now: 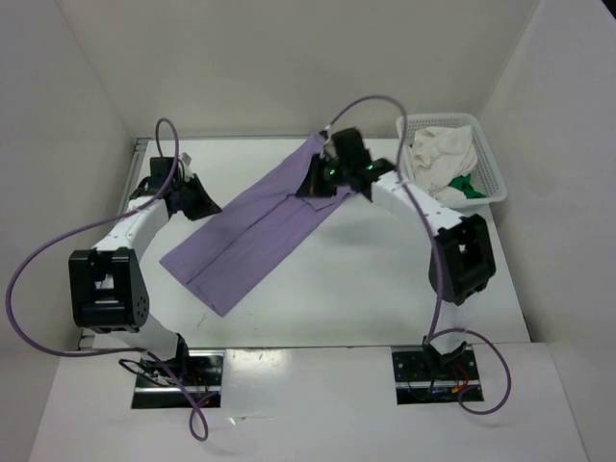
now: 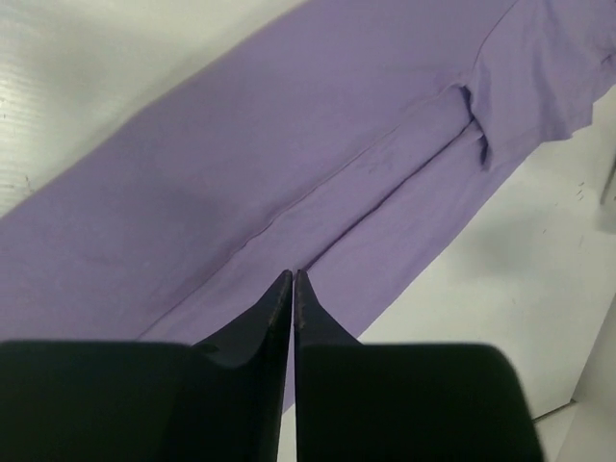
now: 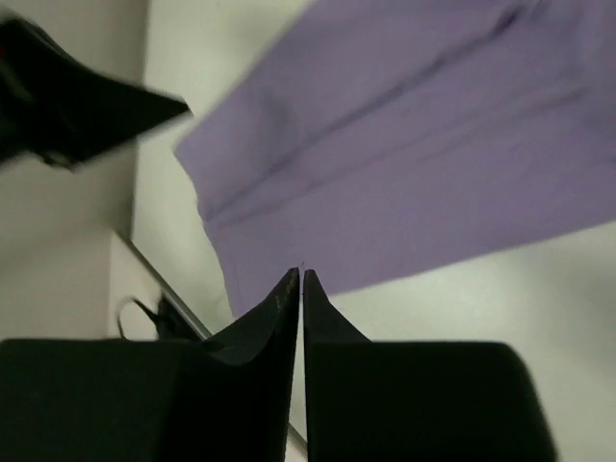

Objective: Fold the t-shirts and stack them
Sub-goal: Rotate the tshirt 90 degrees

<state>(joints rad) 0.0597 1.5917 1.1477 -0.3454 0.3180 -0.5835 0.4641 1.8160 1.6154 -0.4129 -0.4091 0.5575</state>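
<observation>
Lavender t-shirt [image 1: 255, 226] folded into long strip, flat on desk [image 1: 366, 289], running diagonally from far centre to near left. You see fold line along its length. Your left end effector [image 1: 200, 200] at strip's left edge: jaws together, tips over cloth; cannot tell if cloth is pinched. Your right end effector [image 1: 322, 181] over strip's far end: jaws together, nothing seen between them. Cream t-shirt [image 1: 438, 154] and green t-shirt [image 1: 467, 186] bunched in white basket [image 1: 489, 159], far right of desk, apart from strip.
</observation>
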